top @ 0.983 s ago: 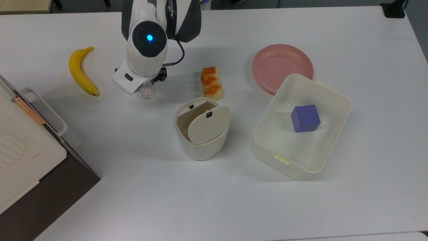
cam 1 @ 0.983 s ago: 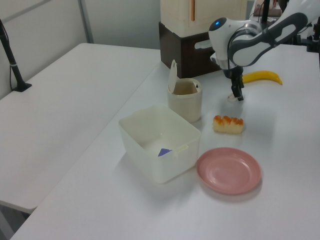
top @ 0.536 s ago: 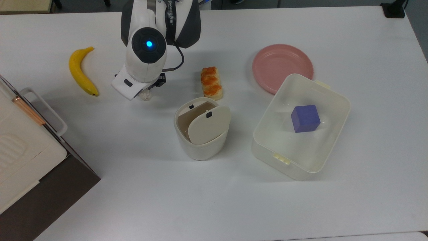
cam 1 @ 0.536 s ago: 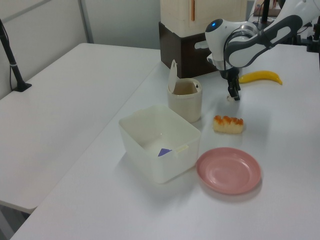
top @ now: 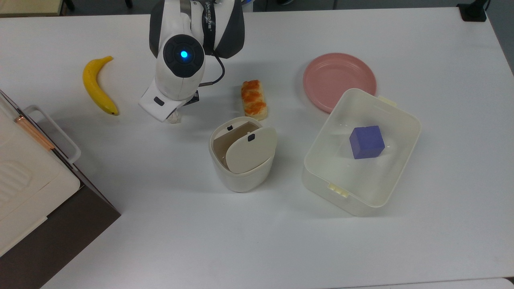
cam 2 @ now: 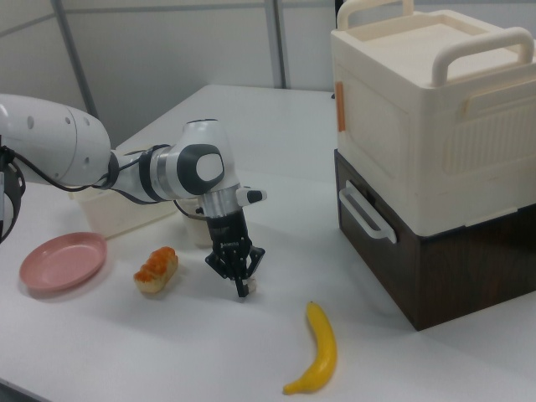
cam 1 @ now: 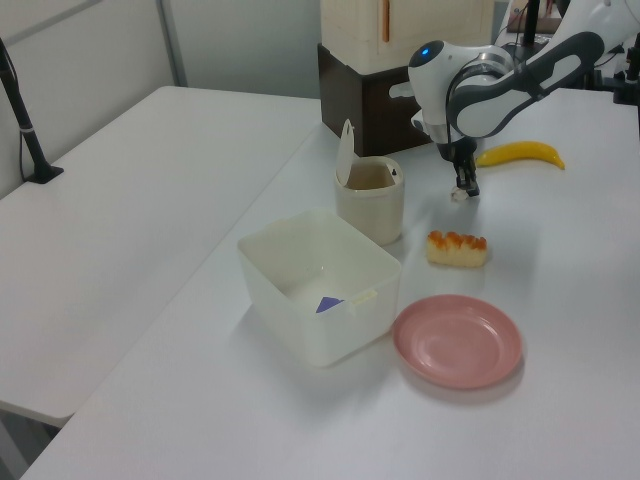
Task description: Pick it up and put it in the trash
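Observation:
The crumpled white paper wad sits low at the table surface, mostly covered by the arm in the top view. My gripper points down at a slant with its dark fingers drawn together on the wad. The trash is a small cream round bin whose swing lid is tilted, leaving the mouth partly uncovered. It stands to the lower right of the gripper in the top view.
A banana lies to the top view's left of the gripper and an orange-topped bread slice to its right. Farther right are a pink plate and a cream rectangular container with a purple cube. A stacked box fills the lower left corner.
The arm has shifted slightly to the top view's right and come over the wad, hiding more of it. In the left view the gripper has edged left.

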Robot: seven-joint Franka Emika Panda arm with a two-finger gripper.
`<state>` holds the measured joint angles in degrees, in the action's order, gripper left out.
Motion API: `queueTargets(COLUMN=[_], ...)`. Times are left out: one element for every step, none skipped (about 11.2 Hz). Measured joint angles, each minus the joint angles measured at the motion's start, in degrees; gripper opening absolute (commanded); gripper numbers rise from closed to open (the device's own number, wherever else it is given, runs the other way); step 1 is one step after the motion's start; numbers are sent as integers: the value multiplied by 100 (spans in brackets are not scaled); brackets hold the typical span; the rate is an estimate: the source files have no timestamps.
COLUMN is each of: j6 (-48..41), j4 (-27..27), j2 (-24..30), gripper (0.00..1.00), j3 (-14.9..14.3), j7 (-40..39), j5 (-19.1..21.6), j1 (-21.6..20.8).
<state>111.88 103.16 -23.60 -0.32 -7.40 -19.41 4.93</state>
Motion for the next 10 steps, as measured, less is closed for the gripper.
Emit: queueTargets(j6=[0,0,0,0,0,0,0,0,0,-3], j4=[-1,-4,-19,-60,-113,-154,-183,-197,-209,-250], j2=[-1,-2,-2,-1,2,15,29,36,36,37], gripper=[0,0,0,0,0,0,2,30,48,64], j3=[1,1,1,1,1,1,1,1,1,-3], j7=[0,0,0,0,0,0,0,0,1,2], j5=[16,47,73,125,196,230,239,240,241,242], j1=[1,5,6,7,13,18,22,22,23,28])
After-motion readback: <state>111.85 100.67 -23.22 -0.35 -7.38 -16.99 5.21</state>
